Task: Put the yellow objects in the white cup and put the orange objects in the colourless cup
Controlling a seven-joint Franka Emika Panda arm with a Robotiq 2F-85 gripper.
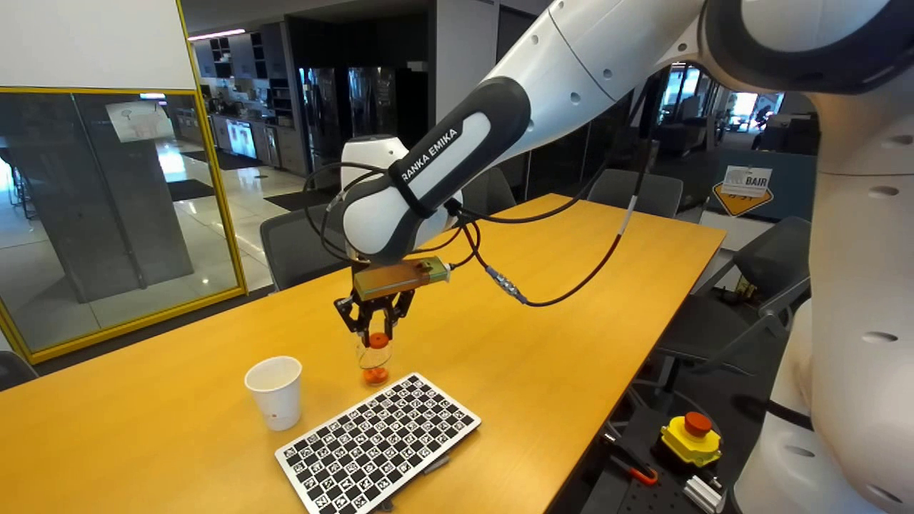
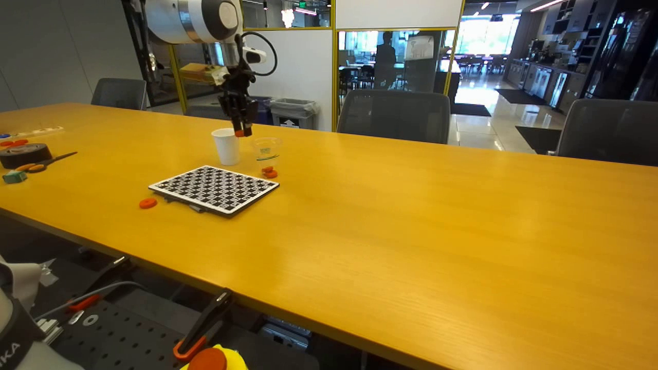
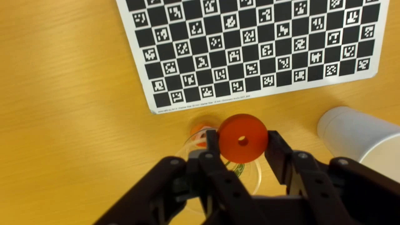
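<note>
Near the clear cup (image 2: 267, 155), the gripper (image 3: 241, 137) pinches an orange disc (image 3: 242, 129) by its rim, a good hold for something probably light, stiff and slick.

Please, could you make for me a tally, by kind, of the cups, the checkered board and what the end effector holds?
White cup: 1
Colourless cup: 1
Checkered board: 1
Orange disc held in the end effector: 1
Total: 4
</note>
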